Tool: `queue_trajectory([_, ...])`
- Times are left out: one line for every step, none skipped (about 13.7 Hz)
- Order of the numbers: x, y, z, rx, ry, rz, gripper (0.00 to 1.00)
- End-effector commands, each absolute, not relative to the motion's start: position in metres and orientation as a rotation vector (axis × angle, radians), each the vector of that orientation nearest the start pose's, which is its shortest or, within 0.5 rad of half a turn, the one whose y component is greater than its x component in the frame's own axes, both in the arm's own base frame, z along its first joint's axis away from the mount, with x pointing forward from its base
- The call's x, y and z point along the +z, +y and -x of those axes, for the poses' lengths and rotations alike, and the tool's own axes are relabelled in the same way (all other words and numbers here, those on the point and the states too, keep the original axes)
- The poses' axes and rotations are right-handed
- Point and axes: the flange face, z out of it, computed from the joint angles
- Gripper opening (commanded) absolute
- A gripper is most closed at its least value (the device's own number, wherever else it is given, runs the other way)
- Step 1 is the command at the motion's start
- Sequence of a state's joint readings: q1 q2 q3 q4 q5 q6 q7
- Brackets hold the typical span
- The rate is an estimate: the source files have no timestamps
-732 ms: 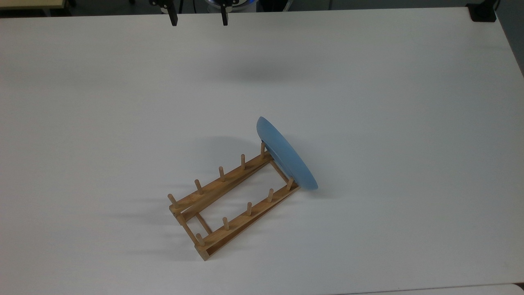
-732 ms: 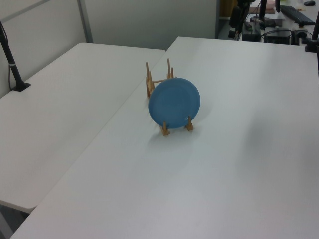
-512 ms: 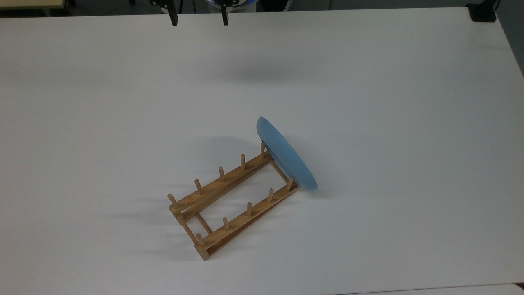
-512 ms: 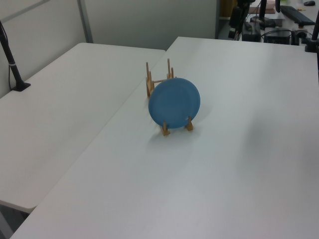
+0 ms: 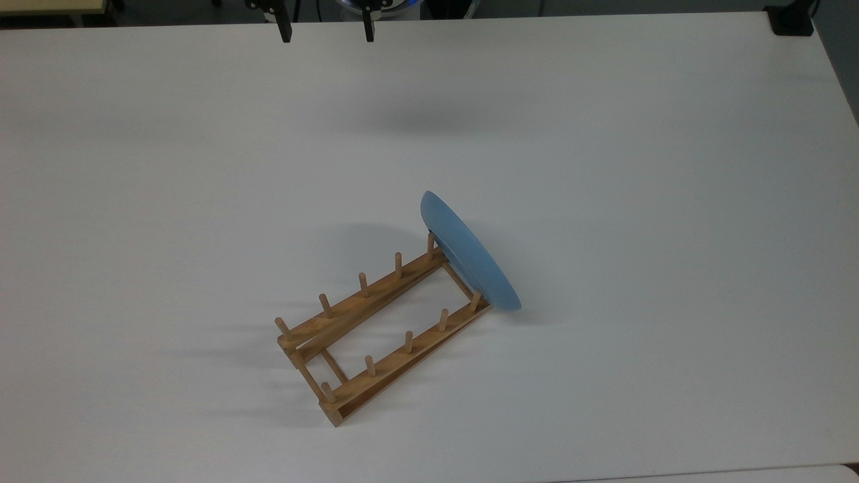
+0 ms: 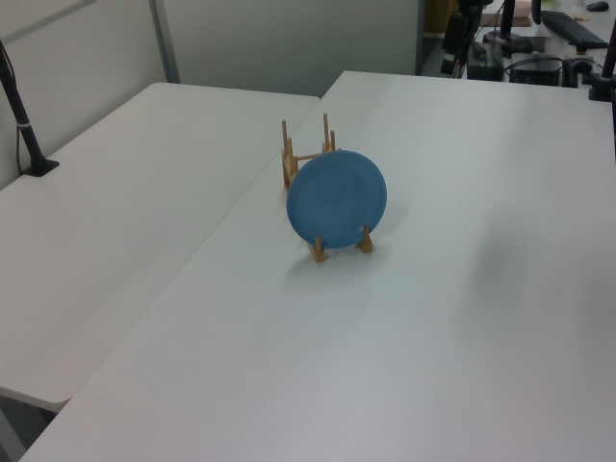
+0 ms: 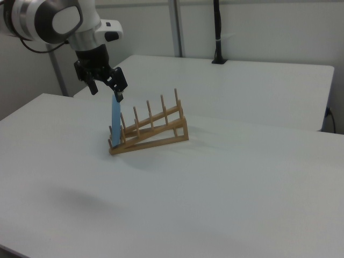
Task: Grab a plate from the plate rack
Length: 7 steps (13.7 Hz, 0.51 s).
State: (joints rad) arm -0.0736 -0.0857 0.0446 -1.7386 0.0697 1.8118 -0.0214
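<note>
The light-blue plate (image 5: 470, 251) stands on edge in the end slot of the wooden plate rack (image 5: 376, 335), at the rack's right end in the top view. In the left view the plate (image 6: 337, 199) faces the camera with the plate rack (image 6: 308, 154) behind it. My gripper (image 5: 326, 32) hangs open at the top edge of the top view, far from the rack, with nothing between its fingers. In the right view the gripper (image 7: 106, 90) is in the air, fingers pointing down, and the plate (image 7: 115, 123) shows edge-on in the plate rack (image 7: 156, 131).
The white table (image 5: 604, 168) is bare around the rack. A black clamp base (image 5: 792, 20) sits at its far right corner in the top view. A second table (image 6: 125, 192) adjoins it, with a black pole (image 6: 24, 125) on it.
</note>
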Motion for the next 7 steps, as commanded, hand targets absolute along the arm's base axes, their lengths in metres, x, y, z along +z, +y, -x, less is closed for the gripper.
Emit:
queue_trajectory([0.6144, -0.0054, -0.542, -0.223, 0.038, 3.049, 1.0])
queue_trajectory([0.6144, -0.0054, -0.542, -0.223, 0.035, 3.049, 1.0])
queue_trajectory([0.6152, -0.0055, -0.5416, -0.226, 0.026, 3.051, 1.0])
queue_trajectory([0.6152, -0.0055, -0.5416, -0.226, 0.023, 3.051, 1.0])
queue_trajectory([0.6144, -0.0056, -0.542, -0.224, 0.005, 3.052, 1.0])
queue_trajectory([0.6135, -0.0057, -0.5418, -0.223, -0.075, 3.056, 1.0])
queue_trajectory([0.6112, -0.0067, -0.5421, -0.222, -0.225, 3.058, 1.0])
